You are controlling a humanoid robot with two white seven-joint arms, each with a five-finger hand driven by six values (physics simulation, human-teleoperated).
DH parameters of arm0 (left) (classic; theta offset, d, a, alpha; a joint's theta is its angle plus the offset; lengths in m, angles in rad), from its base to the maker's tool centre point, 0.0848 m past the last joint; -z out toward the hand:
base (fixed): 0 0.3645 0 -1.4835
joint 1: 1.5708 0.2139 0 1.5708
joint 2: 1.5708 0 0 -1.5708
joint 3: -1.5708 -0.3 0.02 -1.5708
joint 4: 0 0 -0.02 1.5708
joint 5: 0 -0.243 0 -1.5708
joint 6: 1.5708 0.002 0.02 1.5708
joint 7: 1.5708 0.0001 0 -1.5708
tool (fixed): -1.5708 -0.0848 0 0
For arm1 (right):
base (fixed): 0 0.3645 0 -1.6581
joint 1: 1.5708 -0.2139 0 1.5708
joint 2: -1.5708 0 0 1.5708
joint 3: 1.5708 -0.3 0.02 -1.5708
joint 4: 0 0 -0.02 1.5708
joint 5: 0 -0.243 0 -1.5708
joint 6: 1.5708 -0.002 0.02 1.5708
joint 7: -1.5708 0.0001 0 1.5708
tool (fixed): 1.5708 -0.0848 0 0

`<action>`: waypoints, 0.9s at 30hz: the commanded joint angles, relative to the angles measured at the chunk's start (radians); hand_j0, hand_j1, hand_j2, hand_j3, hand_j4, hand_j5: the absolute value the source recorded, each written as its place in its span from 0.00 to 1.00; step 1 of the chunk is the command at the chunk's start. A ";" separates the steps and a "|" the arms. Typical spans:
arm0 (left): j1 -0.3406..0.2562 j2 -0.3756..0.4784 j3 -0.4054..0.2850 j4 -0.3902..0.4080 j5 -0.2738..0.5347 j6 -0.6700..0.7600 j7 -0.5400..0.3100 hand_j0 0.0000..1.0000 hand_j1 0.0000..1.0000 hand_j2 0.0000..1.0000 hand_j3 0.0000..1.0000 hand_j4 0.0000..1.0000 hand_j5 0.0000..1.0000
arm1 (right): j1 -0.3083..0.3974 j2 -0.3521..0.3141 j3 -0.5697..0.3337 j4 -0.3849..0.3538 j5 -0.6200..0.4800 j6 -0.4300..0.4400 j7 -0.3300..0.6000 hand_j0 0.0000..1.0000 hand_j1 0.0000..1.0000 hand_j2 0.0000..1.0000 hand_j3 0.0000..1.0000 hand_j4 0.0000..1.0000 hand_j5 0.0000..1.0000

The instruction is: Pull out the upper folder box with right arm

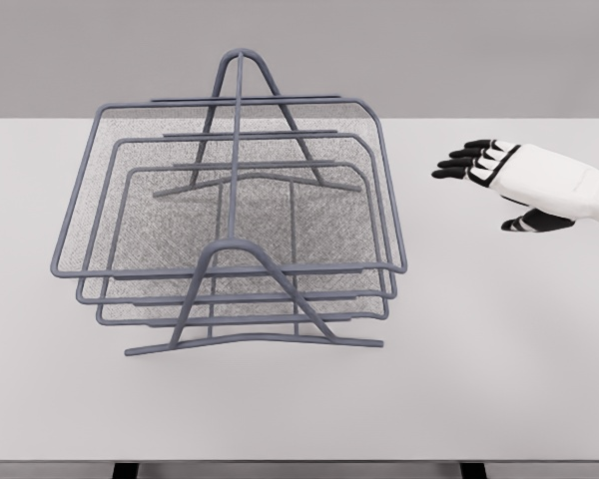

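Nearest to us runs the front edge of the white table (499,399), with two dark legs (125,469) just showing beneath it at the bottom of the head view. Our right hand (524,185) comes in from the right side and hovers above the tabletop, palm turned roughly downward, white shell on the back and black fingers (459,162) pointing away to its left. We see those fingers stretched out and slightly spread, the thumb (534,224) hanging lower and nearer to us, and nothing held between them.

Well apart from the hand, off past its fingertips, stands the grey wire rack (242,70). It is built of two arched end frames, one on the far side and one on the near side, joined by rails, and it carries three mesh trays stacked one above another. We take the upper folder box (90,200) to be the topmost and widest of these: its rim reaches closest to the hand, with its right edge (391,200) facing the fingertips across a stretch of bare table. It sits seated in the rack, lined up over the middle tray (384,284) and the lowest tray (115,314), both of which show through its mesh and below its front rim.

The near arched frame (255,339) rests its feet on the table, lower and nearer to us than anything else in the rack. We find no contact between hand and rack.
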 commanded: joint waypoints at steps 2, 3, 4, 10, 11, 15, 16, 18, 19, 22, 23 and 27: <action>0.000 0.000 0.001 0.000 0.000 -0.001 0.000 1.00 1.00 1.00 1.00 1.00 1.00 | -0.015 0.005 0.006 0.009 -0.009 0.002 0.005 1.00 1.00 1.00 1.00 1.00 1.00; 0.000 0.000 0.001 0.000 0.000 0.000 0.000 1.00 1.00 1.00 1.00 1.00 1.00 | -0.073 0.008 0.078 0.026 -0.012 0.002 0.013 1.00 1.00 1.00 1.00 1.00 1.00; 0.000 0.000 0.001 0.000 0.000 0.000 0.000 1.00 1.00 1.00 1.00 1.00 1.00 | -0.158 0.026 0.167 0.041 -0.014 0.002 0.011 1.00 1.00 1.00 1.00 1.00 1.00; 0.000 0.000 0.001 0.000 0.000 0.000 0.000 1.00 1.00 1.00 1.00 1.00 1.00 | -0.271 0.101 0.284 0.043 -0.015 0.002 0.013 1.00 1.00 1.00 1.00 1.00 1.00; 0.000 0.000 0.001 0.000 0.000 0.000 0.000 1.00 1.00 1.00 1.00 1.00 1.00 | -0.275 0.111 0.285 0.043 -0.015 0.002 0.013 1.00 1.00 1.00 1.00 1.00 1.00; 0.000 0.000 0.001 0.000 0.000 -0.001 0.000 1.00 1.00 1.00 1.00 1.00 1.00 | -0.305 0.109 0.293 0.035 -0.034 0.002 0.013 1.00 1.00 1.00 1.00 1.00 1.00; 0.000 0.000 -0.001 0.000 0.000 0.000 0.000 1.00 1.00 1.00 1.00 1.00 1.00 | -0.319 0.109 0.293 0.035 -0.035 0.002 0.013 1.00 1.00 1.00 1.00 1.00 1.00; 0.000 0.000 -0.001 0.000 0.000 0.000 0.000 1.00 1.00 1.00 1.00 1.00 1.00 | -0.319 0.109 0.310 0.037 -0.035 0.002 0.013 1.00 1.00 1.00 1.00 1.00 1.00; 0.000 0.000 0.001 0.000 0.000 0.000 0.000 1.00 1.00 1.00 1.00 1.00 1.00 | -0.321 0.111 0.336 0.040 -0.035 0.002 0.013 1.00 1.00 1.00 1.00 1.00 1.00; 0.000 0.000 0.001 0.000 0.000 0.000 0.000 1.00 1.00 1.00 1.00 1.00 1.00 | -0.321 0.111 0.379 0.040 -0.034 0.002 0.013 1.00 1.00 1.00 1.00 1.00 1.00; 0.000 0.000 0.001 0.000 0.000 0.000 0.000 1.00 1.00 1.00 1.00 1.00 1.00 | -0.319 0.123 0.385 0.040 -0.034 0.002 0.013 1.00 1.00 1.00 1.00 1.00 1.00; 0.000 0.000 -0.001 0.000 0.000 0.000 0.000 1.00 1.00 1.00 1.00 1.00 1.00 | -0.313 0.120 0.392 0.041 -0.031 0.002 0.013 1.00 1.00 1.00 1.00 1.00 1.00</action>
